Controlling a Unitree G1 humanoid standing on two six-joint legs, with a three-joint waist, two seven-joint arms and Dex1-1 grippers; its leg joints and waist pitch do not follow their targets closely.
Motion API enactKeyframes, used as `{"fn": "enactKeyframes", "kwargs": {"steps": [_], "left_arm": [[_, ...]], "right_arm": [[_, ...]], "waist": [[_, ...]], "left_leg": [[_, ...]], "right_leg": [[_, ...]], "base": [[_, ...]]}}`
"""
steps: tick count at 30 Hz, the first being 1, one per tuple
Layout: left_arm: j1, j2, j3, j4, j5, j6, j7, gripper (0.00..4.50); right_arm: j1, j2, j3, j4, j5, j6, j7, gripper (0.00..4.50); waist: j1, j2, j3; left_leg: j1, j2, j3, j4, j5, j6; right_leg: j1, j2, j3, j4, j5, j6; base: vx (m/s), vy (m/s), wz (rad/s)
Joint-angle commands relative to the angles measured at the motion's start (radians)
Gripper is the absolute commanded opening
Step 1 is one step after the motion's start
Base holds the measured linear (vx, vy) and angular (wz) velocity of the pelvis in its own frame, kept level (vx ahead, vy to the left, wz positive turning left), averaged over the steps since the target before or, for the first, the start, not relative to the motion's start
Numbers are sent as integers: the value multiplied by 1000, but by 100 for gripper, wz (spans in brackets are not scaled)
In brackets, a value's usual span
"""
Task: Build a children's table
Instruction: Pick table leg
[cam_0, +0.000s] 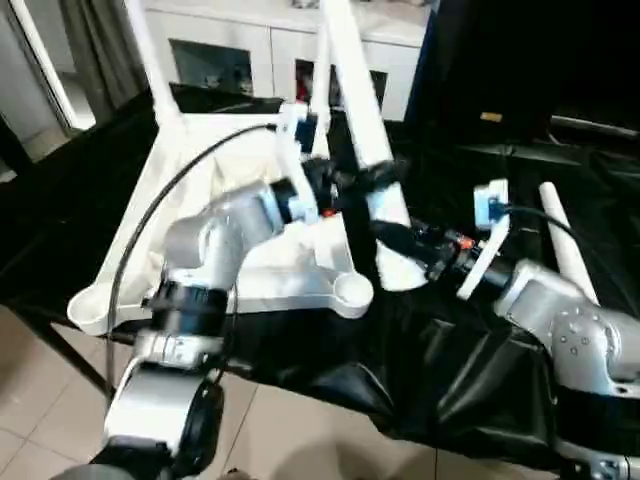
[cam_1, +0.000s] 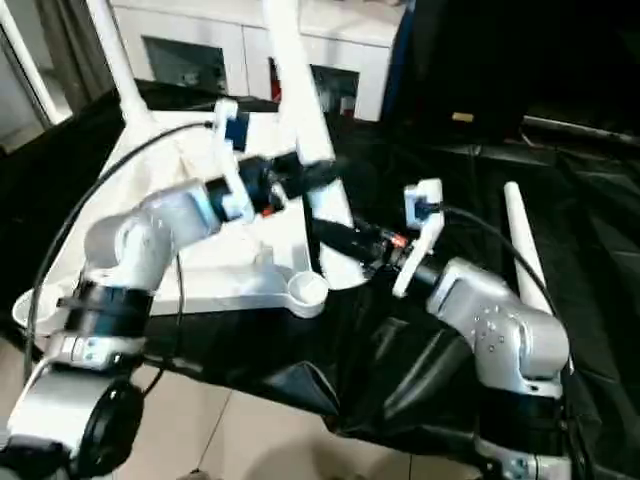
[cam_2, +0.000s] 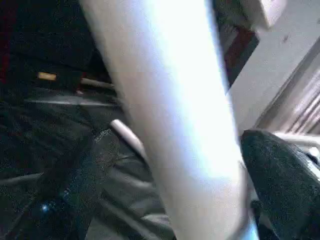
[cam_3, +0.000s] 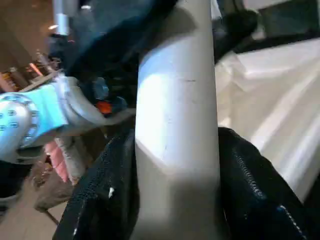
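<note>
The white ribbed tabletop (cam_0: 250, 270) lies upside down on the black-covered table. One white leg (cam_0: 150, 60) stands upright in its far left socket. A second long white leg (cam_0: 350, 80) is held tilted by my right gripper. My left gripper (cam_0: 372, 178) is open at its middle, and my right gripper (cam_0: 398, 238) is shut on it just above the lower end. That end hangs close to the right of the near right socket (cam_0: 352, 290). In the right wrist view the tube (cam_3: 177, 125) sits between two black fingers (cam_3: 105, 200). A third leg (cam_0: 565, 240) lies on the cloth at right.
A white cabinet (cam_0: 260, 50) with glass doors stands behind the table. The black cloth (cam_0: 440, 350) hangs in folds over the table's front edge, above a tiled floor (cam_0: 40, 400). A dark screen or panel (cam_0: 520, 60) rises at the back right.
</note>
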Motion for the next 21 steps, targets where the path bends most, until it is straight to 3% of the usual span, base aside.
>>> {"fn": "enactKeyframes", "kwargs": {"steps": [1,6,7,12,17,21], "left_arm": [[-6,6,15,-29,-34,36,13,450],[6,8,27,-64,-65,78,22,450],[6,4,40,-70,-65,89,41,421],[5,-3,56,-68,-56,87,77,387],[-1,-43,91,-73,-24,83,254,335],[-8,-71,127,-65,-52,98,309,306]], "right_arm": [[11,-11,7,-34,25,10,14,194],[8,-19,9,-34,38,13,11,194],[6,-24,12,-31,37,7,4,194],[3,-24,20,-26,19,-12,-10,194],[-15,-11,103,-13,-142,-106,-144,194],[-17,0,152,-28,-179,-120,-184,193]], "waist": [[5,-19,-70],[7,-19,-71],[8,-18,-71],[7,-19,-71],[5,-19,-69],[2,-18,-68]], "left_leg": [[4,6,3,-64,-149,26],[3,9,3,-65,-135,25],[3,10,2,-65,-135,25],[2,7,3,-65,-134,24],[2,7,2,-65,-148,-1],[1,4,1,-66,-154,5]], "right_leg": [[59,-49,34,-89,-375,-110],[58,-49,35,-84,-333,-120],[59,-49,35,-83,-320,-125],[61,-48,35,-85,-321,-117],[58,-49,34,-89,-361,-92],[58,-45,34,-93,-368,-78]], "base": [[0,0,0],[0,0,0],[0,0,0],[0,0,0],[0,0,0],[0,0,0]]}}
